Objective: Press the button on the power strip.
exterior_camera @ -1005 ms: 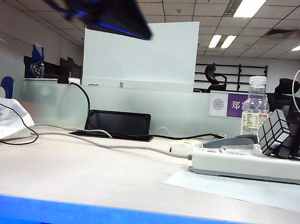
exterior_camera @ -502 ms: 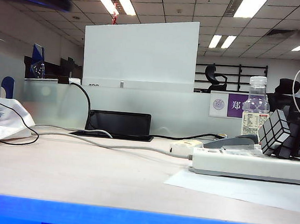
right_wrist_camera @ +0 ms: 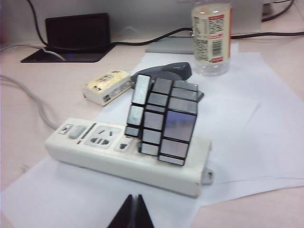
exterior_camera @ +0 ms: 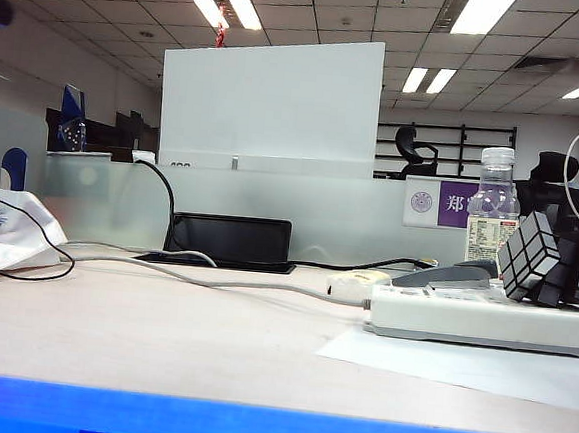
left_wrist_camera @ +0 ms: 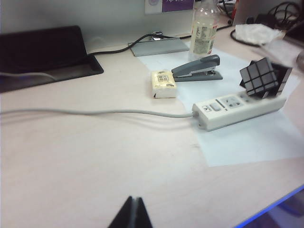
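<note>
The off-white power strip (exterior_camera: 482, 320) lies on a white paper sheet at the right of the table, its grey cord (exterior_camera: 214, 280) running off to the left. Its grey button (left_wrist_camera: 214, 107) (right_wrist_camera: 77, 131) sits at the cord end of the power strip (left_wrist_camera: 237, 108) (right_wrist_camera: 123, 156). A silver mirror cube (right_wrist_camera: 164, 118) rests on the strip's other half. My left gripper (left_wrist_camera: 135, 199) is shut and empty, high over bare table, well short of the strip. My right gripper (right_wrist_camera: 134, 197) is shut and empty, above the paper just in front of the strip.
A grey stapler (left_wrist_camera: 198, 68), a yellowish small box (left_wrist_camera: 163, 84) and a clear water bottle (left_wrist_camera: 203, 28) stand behind the strip. A black flat box (exterior_camera: 229, 240) with cables sits at the back. The white paper sheet (right_wrist_camera: 266, 142) covers the right side; crumpled paper (exterior_camera: 8, 224) lies far left.
The dark blurred arm at the upper left of the exterior view has swung up and left, almost out of the picture. Nothing on the table has moved.
</note>
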You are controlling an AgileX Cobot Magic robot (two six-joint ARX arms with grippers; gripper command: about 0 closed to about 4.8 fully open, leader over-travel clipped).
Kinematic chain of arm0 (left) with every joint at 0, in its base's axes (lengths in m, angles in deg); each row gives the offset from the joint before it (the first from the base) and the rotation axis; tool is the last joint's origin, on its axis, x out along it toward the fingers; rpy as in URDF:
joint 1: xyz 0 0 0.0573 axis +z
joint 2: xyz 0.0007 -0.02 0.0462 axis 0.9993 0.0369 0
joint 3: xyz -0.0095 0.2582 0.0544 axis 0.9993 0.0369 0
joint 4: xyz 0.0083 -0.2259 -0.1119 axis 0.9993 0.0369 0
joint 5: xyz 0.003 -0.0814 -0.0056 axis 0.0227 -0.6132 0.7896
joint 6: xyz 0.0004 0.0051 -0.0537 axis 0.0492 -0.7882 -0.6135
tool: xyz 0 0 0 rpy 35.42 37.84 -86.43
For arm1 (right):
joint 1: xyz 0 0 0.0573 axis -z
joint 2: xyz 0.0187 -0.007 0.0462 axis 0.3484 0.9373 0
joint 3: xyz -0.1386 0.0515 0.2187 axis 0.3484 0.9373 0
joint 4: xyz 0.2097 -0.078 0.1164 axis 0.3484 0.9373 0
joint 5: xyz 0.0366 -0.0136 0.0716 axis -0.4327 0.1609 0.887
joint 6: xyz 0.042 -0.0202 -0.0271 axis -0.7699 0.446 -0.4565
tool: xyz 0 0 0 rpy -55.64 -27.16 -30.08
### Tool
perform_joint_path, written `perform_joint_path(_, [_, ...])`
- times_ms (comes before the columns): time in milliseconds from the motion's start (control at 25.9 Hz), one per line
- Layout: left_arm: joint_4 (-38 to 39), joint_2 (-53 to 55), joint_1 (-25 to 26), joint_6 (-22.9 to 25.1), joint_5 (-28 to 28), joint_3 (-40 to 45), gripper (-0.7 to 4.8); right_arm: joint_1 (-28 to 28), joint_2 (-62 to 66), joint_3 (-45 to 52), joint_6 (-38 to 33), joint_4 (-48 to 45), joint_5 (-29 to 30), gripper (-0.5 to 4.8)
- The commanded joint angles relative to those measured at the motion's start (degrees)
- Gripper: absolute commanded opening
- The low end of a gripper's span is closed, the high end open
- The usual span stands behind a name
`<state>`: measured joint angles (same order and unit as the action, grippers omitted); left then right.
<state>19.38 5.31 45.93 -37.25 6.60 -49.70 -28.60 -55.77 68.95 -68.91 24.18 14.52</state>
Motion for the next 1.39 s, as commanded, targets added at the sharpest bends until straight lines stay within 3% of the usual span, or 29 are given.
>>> perform_joint_path(39, [0.61,-4.96,-0.11,-2.99,1.99,2.43,-0.05,-0.09,-0.09,-0.11,-0.20,0.07,2.27,0.00])
perform_joint_path(348, [2.47,-17.42,-0.13,-5.33,5.11,9.22,-0.05,-0.09,-0.09,-0.11,-0.20,0.04,3.08,0.00])
perform_joint_path(580, [0.70,-17.09,-0.15,-7.63,5.09,13.57,-0.05,-0.09,-0.09,-0.15,-0.20,0.00,3.41,0.00])
perform_joint_path(1044, [-12.85,-17.09,-0.13,-5.42,0.79,20.81,-0.05,-0.09,-0.09,-0.26,-0.20,-1.38,3.43,0.00])
perform_joint_path(1392, [-12.66,-17.11,-0.13,-4.20,0.00,20.98,-0.05,-0.09,-0.09,-0.26,-0.17,-2.10,3.41,0.00])
